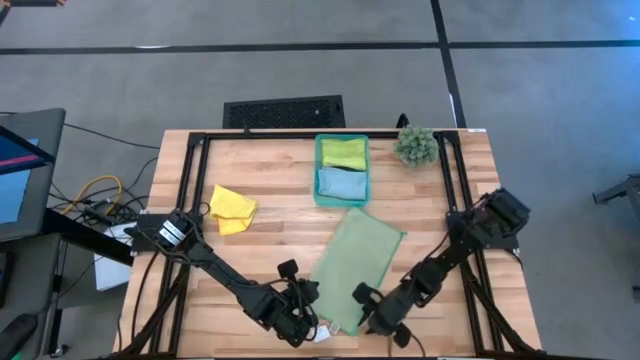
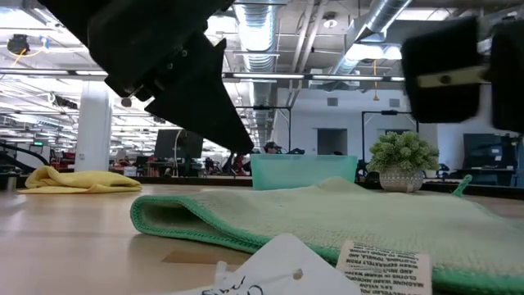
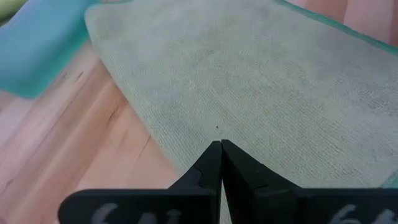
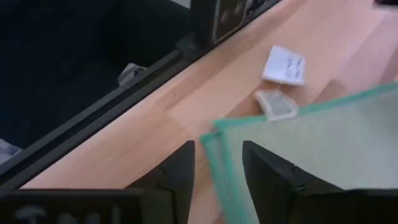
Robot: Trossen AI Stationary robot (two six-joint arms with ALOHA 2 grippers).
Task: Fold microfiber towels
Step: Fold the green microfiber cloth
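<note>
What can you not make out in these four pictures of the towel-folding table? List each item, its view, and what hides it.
- Pale green towel: near-left corner, high view, hidden by the left gripper.
- Care label: small print unreadable, low view.
- Towels in the teal bin: hidden by its wall, low view.
- Yellow towel: crumpled, folds unclear.

Under my left gripper the pale green towel is soft matt cloth with a fine, nubby pile and a smoother stitched teal hem. The table is pale wood, smooth, with a faint satin sheen. My fingers look like matt black plastic, slightly grainy. The towel's labels seem to be papery woven fabric, though I can't be sure. The bin is glossy translucent teal plastic.
</note>
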